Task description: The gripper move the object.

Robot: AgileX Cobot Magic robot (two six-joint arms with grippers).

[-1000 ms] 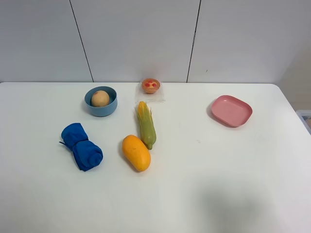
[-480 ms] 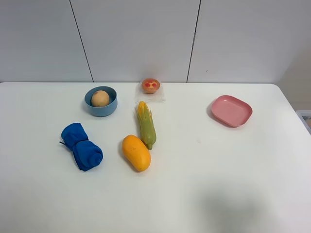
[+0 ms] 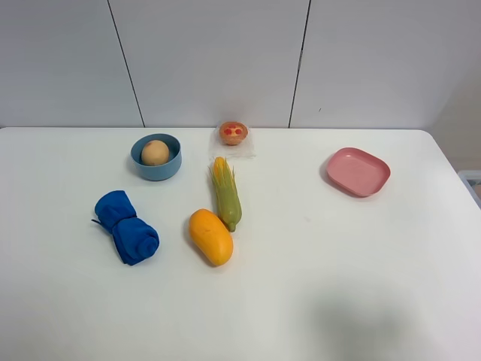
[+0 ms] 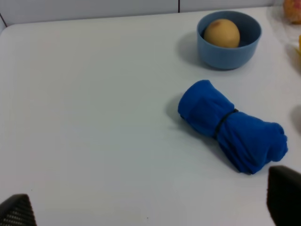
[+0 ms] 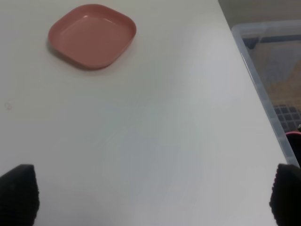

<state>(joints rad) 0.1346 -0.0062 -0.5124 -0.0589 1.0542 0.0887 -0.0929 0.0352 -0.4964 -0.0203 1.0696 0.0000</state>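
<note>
The object, a small tan-orange peach [image 3: 155, 153], sits inside a blue bowl [image 3: 161, 171] at the back left of the table. The left wrist view shows the peach [image 4: 221, 33] in the bowl [image 4: 225, 57], far from my left gripper [image 4: 150, 202]. That gripper is open and empty, and its dark fingertips [image 4: 283, 197] show only at the frame's corners. My right gripper [image 5: 153, 193] is open and empty over bare table, with its fingertips [image 5: 19, 193] wide apart. Neither gripper shows in the exterior high view.
A rolled blue cloth [image 3: 126, 227] lies between the left gripper and the bowl. A mango [image 3: 210, 236], a corn cob [image 3: 225, 192] and a small tart [image 3: 234, 132] are mid-table. A pink plate [image 3: 358, 171] is at the right. A clear bin [image 5: 268, 70] stands past the right edge.
</note>
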